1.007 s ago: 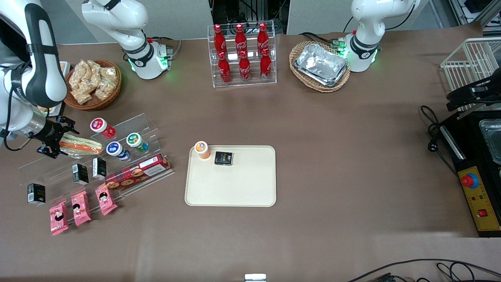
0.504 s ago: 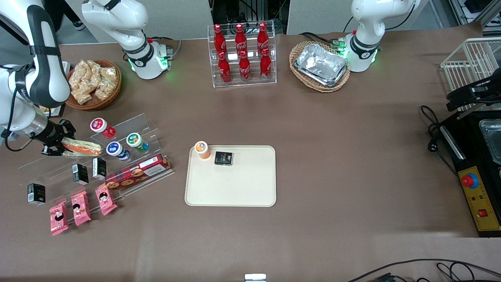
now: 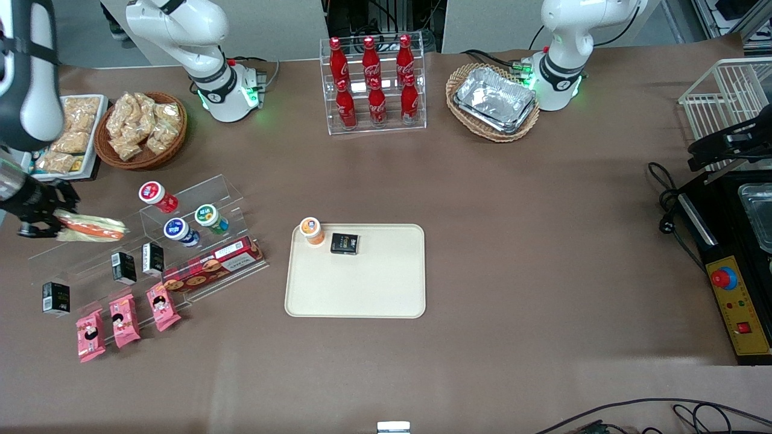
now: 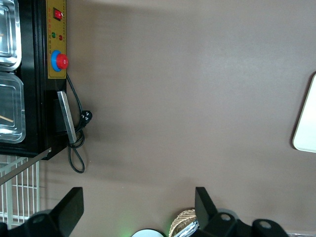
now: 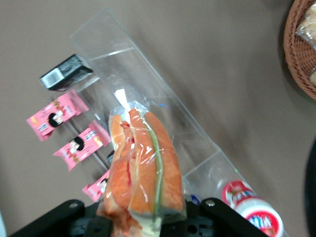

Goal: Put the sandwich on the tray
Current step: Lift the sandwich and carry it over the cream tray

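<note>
Above the acrylic display steps (image 3: 151, 241), at the working arm's end of the table, the right gripper (image 3: 45, 220) is clasping the wrapped sandwich (image 3: 90, 228) by one end. Carrying it level should be keeping the wrap from slipping. On the cream tray (image 3: 362, 289), an orange-lidded cup (image 3: 312, 230) and a black box (image 3: 344, 243) are crowding one corner, so the bare middle looks safest.

The clear-wrapped sandwich (image 3: 90, 228) is held lengthwise in the gripper (image 3: 45, 220), toward the working arm's end of the table. The cream tray (image 3: 374, 289) lies flat, well apart.
</note>
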You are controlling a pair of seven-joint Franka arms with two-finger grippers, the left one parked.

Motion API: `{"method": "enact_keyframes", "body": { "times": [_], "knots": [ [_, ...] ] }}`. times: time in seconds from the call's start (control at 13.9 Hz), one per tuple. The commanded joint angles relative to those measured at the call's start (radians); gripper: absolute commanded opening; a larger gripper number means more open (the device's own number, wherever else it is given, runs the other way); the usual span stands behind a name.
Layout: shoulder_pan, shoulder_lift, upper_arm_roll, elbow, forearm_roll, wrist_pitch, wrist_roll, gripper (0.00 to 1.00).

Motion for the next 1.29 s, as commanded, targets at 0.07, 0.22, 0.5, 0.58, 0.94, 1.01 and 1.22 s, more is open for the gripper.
{"method": "enact_keyframes", "body": {
  "times": [0.07,0.22,0.5,0.58,0.94,1.01,1.22],
  "knots": [
    [0.061,0.020,0.040,0.168,0.087,-0.158,0.061,0.10],
    [0.150,0.023,0.038,0.174,0.093,-0.157,0.181,0.10],
    [0.331,0.080,0.038,0.219,0.095,-0.143,0.426,0.10],
    [0.366,0.106,0.038,0.236,0.095,-0.143,0.472,0.10],
    [0.534,0.216,0.038,0.265,0.113,-0.036,0.623,0.10],
    [0.569,0.259,0.037,0.297,0.109,-0.013,0.681,0.10],
    [0.630,0.368,0.038,0.378,0.113,0.037,0.721,0.10]
  ]
}}
